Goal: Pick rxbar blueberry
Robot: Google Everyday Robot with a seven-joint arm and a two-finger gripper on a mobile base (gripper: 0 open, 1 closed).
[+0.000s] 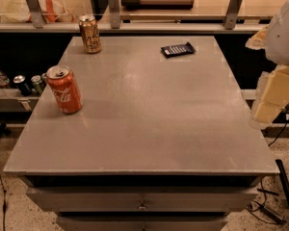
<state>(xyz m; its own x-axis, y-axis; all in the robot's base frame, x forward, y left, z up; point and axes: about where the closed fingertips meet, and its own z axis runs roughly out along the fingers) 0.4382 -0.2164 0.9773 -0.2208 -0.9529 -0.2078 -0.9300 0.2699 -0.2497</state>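
Note:
The rxbar blueberry [177, 49] is a small flat bar in a dark navy wrapper with pale lettering blocks. It lies flat on the grey table [149, 124], at the far right part of the top. My gripper [266, 113] hangs at the right edge of the view, beside the table's right edge and off the tabletop. It is well to the right of the bar, nearer to the camera than the bar, and holds nothing that I can see.
A red Coca-Cola can [64, 89] stands at the table's left side. A gold-tan can [89, 33] stands at the far left corner. A railing with posts [113, 6] runs behind the table. Several cans and a bottle [19, 83] sit on a low shelf to the left.

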